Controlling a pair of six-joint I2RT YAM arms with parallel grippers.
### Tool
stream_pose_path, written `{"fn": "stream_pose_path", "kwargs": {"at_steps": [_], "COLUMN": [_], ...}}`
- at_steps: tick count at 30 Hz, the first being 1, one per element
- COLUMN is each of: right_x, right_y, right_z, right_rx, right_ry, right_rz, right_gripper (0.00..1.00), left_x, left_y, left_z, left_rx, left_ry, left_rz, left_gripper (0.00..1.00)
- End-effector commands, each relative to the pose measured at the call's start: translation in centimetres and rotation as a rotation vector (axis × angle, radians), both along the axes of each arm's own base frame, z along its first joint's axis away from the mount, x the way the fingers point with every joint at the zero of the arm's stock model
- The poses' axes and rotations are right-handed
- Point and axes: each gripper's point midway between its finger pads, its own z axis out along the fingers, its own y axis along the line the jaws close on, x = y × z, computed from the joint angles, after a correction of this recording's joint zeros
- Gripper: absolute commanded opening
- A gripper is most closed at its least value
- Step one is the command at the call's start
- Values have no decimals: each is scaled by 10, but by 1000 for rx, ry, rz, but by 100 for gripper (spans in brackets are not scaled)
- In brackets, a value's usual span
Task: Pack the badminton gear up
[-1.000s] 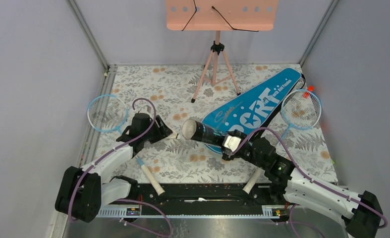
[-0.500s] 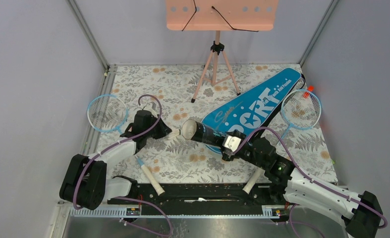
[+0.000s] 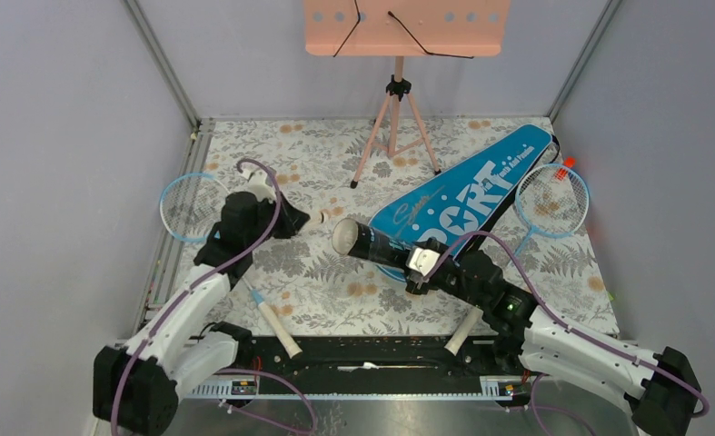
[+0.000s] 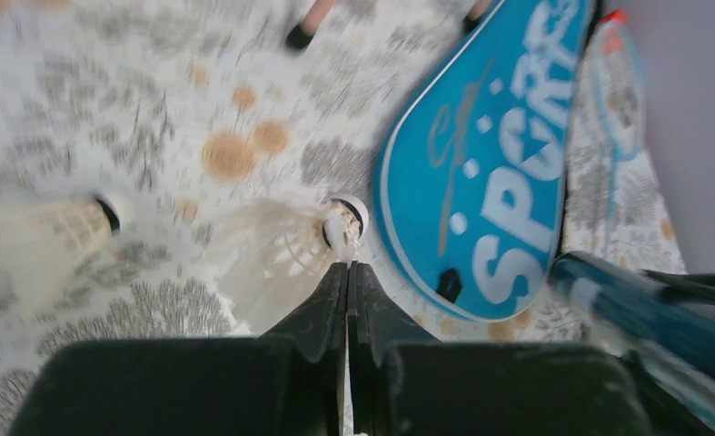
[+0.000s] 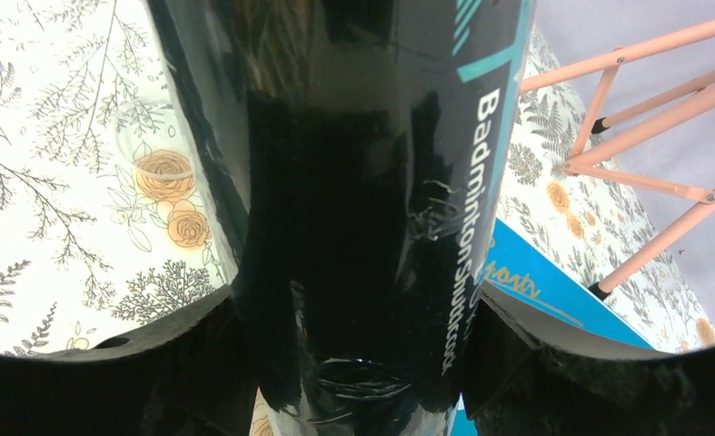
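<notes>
My left gripper (image 3: 292, 221) (image 4: 348, 265) is shut, and its tips pinch the feather skirt of a white shuttlecock (image 4: 281, 254) (image 3: 306, 219) high above the mat. A second shuttlecock (image 4: 54, 236) lies nearby. My right gripper (image 3: 422, 263) (image 5: 358, 336) is shut on the black tube (image 3: 372, 242) (image 5: 362, 182). The tube is held tilted, with its open mouth (image 3: 346, 236) facing the left gripper. The blue SPORT bag (image 3: 471, 195) (image 4: 490, 173) lies diagonally at the right. One racket (image 3: 193, 207) lies at the left and another (image 3: 551, 200) beside the bag.
The pink tripod stand (image 3: 397, 118) is at the back centre, its feet on the floral mat (image 3: 335, 282). Grey walls close in left, right and back. The rackets' white handles (image 3: 276, 329) (image 3: 465, 329) reach toward the near rail.
The left gripper closed on the shuttlecock near the tube mouth, then rose with it. The right gripper and the tube stayed put.
</notes>
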Motion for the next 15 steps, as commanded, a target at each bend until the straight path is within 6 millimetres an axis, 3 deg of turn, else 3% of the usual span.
{"fn": "stream_pose_path", "kwargs": {"at_steps": [1, 4, 7, 9, 15], "right_x": [14, 23, 30, 36, 35], "right_y": [6, 3, -4, -10, -14], "right_z": [32, 34, 34, 36, 37], "right_rx": [67, 87, 91, 84, 59], "right_ry": [-82, -95, -94, -96, -92], "right_rz": [-10, -35, -58, -89, -73], "right_gripper": [14, 13, 13, 13, 13], "left_x": [-21, -53, -97, -115, -132], "left_y": [-3, -13, -29, -32, -40], "left_z": [113, 175, 223, 237, 245], "left_rx": [18, -12, 8, 46, 129], "left_ry": [-293, -485, -698, -791, -885], "left_rz": [-129, -244, -436, -494, -633], "left_gripper": [0, 0, 0, 0, 0]}}
